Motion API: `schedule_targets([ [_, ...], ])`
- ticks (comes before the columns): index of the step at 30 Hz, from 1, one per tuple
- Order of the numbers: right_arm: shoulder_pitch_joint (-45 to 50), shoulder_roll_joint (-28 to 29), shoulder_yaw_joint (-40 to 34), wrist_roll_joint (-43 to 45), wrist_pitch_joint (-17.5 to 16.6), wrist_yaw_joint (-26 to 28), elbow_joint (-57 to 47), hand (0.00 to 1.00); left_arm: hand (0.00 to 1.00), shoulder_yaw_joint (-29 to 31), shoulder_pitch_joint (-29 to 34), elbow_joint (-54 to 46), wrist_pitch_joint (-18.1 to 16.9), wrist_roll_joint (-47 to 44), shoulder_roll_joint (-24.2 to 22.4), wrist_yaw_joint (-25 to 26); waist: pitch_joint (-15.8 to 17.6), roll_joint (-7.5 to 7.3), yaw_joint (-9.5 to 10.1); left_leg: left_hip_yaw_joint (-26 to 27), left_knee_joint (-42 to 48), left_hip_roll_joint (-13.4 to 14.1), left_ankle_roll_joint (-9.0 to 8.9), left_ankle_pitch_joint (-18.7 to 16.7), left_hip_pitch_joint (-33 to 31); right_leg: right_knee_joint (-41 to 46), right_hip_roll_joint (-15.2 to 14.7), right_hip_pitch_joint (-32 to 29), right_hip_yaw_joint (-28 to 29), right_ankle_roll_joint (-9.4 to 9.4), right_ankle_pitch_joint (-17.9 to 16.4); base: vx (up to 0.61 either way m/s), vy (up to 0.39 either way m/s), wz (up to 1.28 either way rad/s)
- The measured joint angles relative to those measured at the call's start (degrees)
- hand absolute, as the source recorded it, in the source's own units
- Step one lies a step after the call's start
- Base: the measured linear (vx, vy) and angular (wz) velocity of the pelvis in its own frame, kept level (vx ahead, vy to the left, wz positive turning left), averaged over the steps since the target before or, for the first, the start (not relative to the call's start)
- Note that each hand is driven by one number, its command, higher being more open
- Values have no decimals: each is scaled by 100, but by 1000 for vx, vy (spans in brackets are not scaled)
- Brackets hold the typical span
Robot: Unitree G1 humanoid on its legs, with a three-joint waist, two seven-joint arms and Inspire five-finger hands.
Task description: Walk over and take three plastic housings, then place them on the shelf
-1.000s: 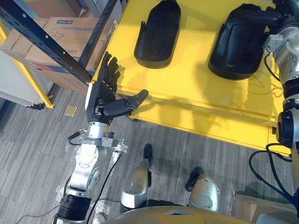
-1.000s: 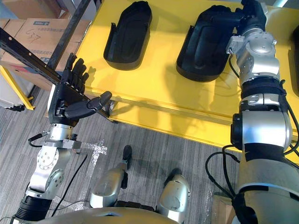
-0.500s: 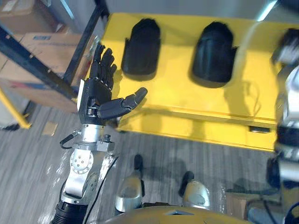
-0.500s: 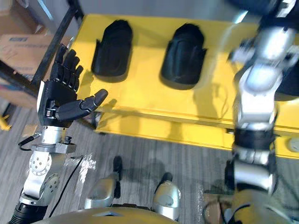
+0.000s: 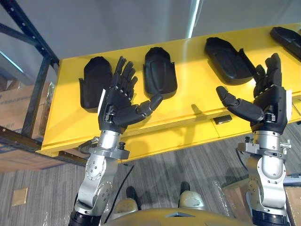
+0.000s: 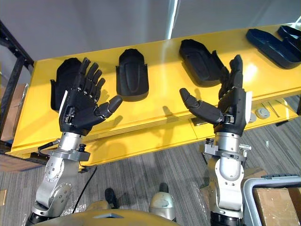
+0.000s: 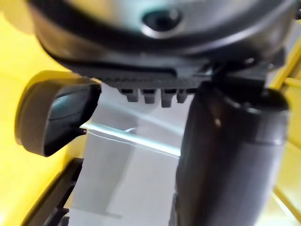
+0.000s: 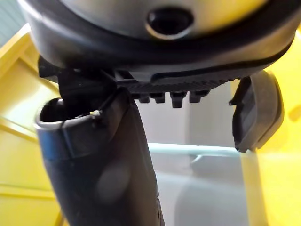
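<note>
While both arms are raised in front of the yellow worktop (image 5: 190,66), each hand is empty. The left hand (image 5: 118,106) has its fingers straight and fanned apart with the thumb jutting sideways. The right hand (image 5: 269,106) is spread the same way, its palm turned inward. Black plastic housings lie in a row on the worktop, apart from one another and untouched by either hand. The leftmost housing (image 5: 94,87) shows just beside the left hand's fingers in the head views. The second housing (image 5: 160,75) sits past that hand's thumb, between the two hands. The third housing (image 5: 226,59) lies beyond the right thumb, and the fourth housing (image 5: 288,38) is at the far right edge. A dark rack upright (image 5: 28,35) stands at the worktop's left end, with a cardboard box (image 5: 11,106) next to it. Grey floor (image 5: 188,155) runs along the worktop's near side.
</note>
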Motion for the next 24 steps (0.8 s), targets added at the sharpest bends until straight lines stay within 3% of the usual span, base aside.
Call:
schedule_targets([
  [8,204,2,28,111,-172,59,-281,100,100,-162,-35,294,106,643,1,956,-36,-26,-82,238,5,8,-21,-69,-31,-100,62,-149,233,-3,90,2,4,-16],
  [14,215,2,164,163,-174,43,-281,100,100,-371,-715,704,287,1333,-27,1599,-36,-31,-112,260,271,63,-10,-175,-249,-100,68,-286,308,11,117,10,-2,-3],
  [24,339,2,316,342,-176,-13,-281,100,100,-711,-1000,1181,868,1986,-55,1900,-32,-39,-205,440,608,122,-38,-435,-310,-100,97,-322,497,14,116,5,1,-10],
])
